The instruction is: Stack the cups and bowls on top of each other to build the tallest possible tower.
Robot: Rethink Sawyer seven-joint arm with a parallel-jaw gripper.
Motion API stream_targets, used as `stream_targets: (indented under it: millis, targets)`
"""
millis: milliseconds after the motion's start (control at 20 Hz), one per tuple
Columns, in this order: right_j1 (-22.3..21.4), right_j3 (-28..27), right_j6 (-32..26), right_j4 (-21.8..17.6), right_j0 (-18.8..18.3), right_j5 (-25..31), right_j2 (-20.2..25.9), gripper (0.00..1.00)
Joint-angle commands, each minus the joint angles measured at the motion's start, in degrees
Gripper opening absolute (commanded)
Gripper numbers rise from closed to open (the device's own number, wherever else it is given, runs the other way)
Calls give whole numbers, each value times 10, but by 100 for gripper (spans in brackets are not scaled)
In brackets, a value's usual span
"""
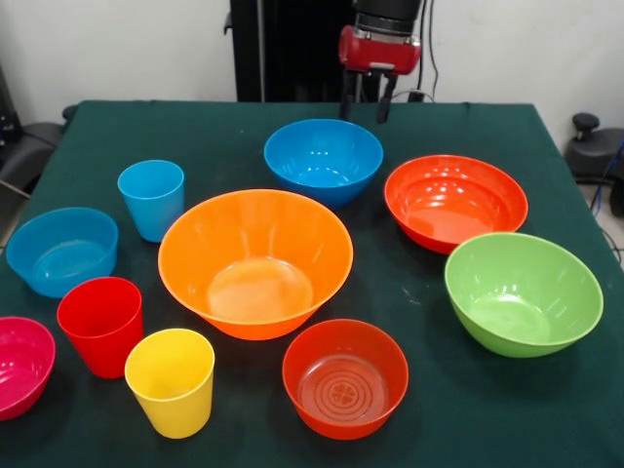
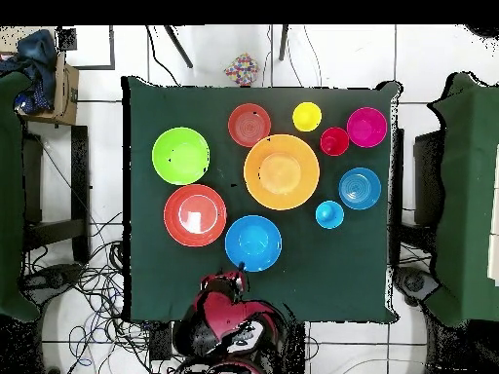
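Observation:
All pieces stand apart and upright on the green table; nothing is stacked. The largest pale orange bowl (image 1: 255,261) (image 2: 282,171) is in the middle. Around it are the blue bowl (image 1: 323,159), a wide red-orange bowl (image 1: 455,200), the lime green bowl (image 1: 523,292), a small red-orange bowl (image 1: 344,377), the small light blue bowl (image 1: 61,250) and the magenta bowl (image 1: 19,366). The light blue cup (image 1: 152,198), red cup (image 1: 100,325) and yellow cup (image 1: 171,380) stand at the left. My gripper (image 1: 367,109) (image 2: 237,282) is open and empty, raised above the table's far edge behind the blue bowl.
The table (image 1: 546,409) is covered in dark green cloth. Black chairs (image 1: 595,146) stand beside it. In the overhead view, cables (image 2: 88,282) lie on the floor and a cardboard box (image 2: 60,83) stands at the upper left.

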Motion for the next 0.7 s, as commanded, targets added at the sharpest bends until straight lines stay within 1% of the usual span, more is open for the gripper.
stream_targets:
  millis: [50,300,700]
  targets:
    - [-12,6,58,-27,-22,75,92,100]
    - [-10,2,57,-22,-22,78,89,100]
    - [19,-22,58,-4,-6,71,72,100]
